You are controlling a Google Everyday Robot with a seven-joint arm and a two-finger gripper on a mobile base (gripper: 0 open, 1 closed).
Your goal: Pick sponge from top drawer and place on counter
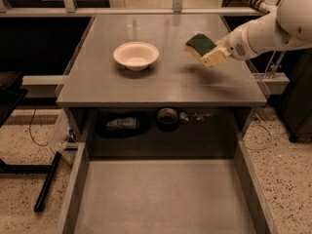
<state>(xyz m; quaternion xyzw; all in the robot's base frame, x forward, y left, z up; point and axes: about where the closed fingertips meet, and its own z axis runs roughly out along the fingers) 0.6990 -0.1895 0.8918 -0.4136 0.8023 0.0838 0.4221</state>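
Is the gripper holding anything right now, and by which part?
Yes: the gripper, above the counter's right side, holds the sponge by its right end.

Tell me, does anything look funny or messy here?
Nothing is spilled or broken. The only odd bit: the sponge hangs tilted in the gripper above the counter, right of the white bowl, and the top drawer stands open.
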